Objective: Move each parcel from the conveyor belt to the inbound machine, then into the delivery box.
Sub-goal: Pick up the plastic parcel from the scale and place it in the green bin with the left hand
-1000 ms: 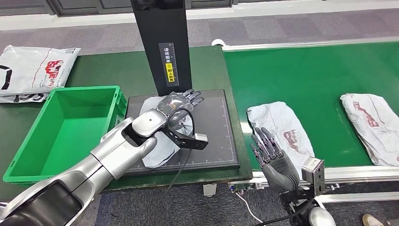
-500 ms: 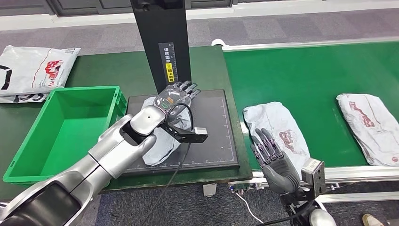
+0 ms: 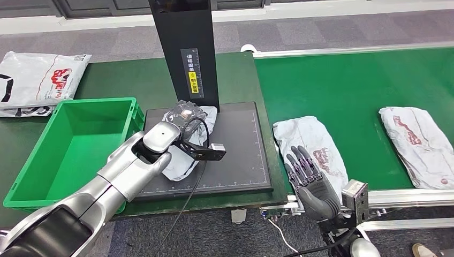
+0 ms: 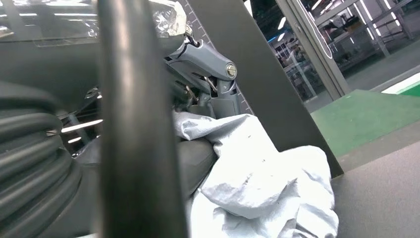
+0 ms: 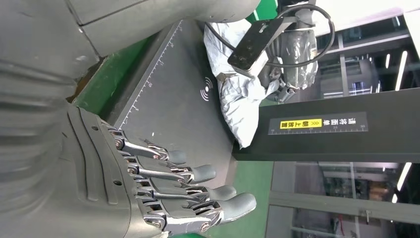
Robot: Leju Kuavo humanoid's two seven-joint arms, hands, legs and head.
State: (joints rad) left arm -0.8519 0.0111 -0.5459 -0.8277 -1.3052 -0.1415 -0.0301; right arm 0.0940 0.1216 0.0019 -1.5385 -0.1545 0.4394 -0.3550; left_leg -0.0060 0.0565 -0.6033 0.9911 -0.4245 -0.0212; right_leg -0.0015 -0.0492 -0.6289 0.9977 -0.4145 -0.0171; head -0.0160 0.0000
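left hand [image 3: 184, 113] on crumpled parcel [image 3: 184, 155] on black scanner plate [image 3: 241, 155], green bin [image 3: 32, 176] beside it, right hand [image 3: 313, 184] open by belt [image 3: 348, 85], two parcels [image 3: 316, 144] there

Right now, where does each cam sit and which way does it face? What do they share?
Head view: high on the body, looking forward and down at the green bin, black scan plate and conveyor belt; both silver arms show, left hand on the grey parcel, right hand by the belt.
Left wrist view: behind the left hand, facing the machine's black column; its fingers close on the parcel.
Right wrist view: behind the right hand, fingers spread, looking across the plate.
Shared: all three show that parcel and the column.
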